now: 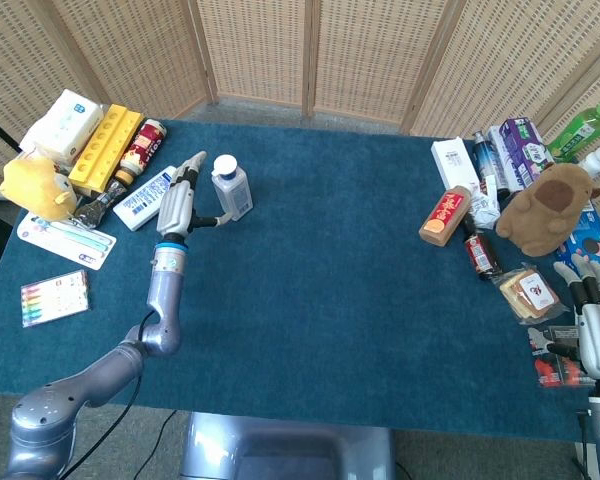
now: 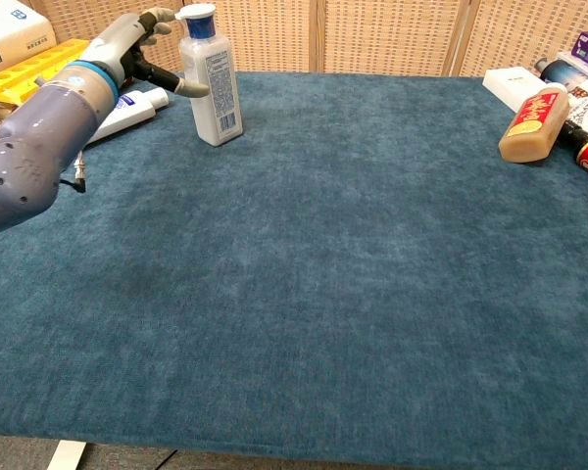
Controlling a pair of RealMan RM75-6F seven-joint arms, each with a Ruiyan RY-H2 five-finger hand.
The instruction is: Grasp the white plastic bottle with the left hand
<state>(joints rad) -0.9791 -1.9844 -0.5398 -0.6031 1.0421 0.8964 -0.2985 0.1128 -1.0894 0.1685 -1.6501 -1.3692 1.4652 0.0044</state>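
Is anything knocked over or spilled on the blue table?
Nothing is spilled. The white plastic bottle stands upright beside the open left hand. A brown sauce bottle and a white tube lie on their sides among the clutter at the edges.

brown plush toy (image 1: 546,207), yellow tray (image 1: 105,148)

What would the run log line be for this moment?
left hand: open, beside white plastic bottle, not gripping | right hand: open, idle at table edge
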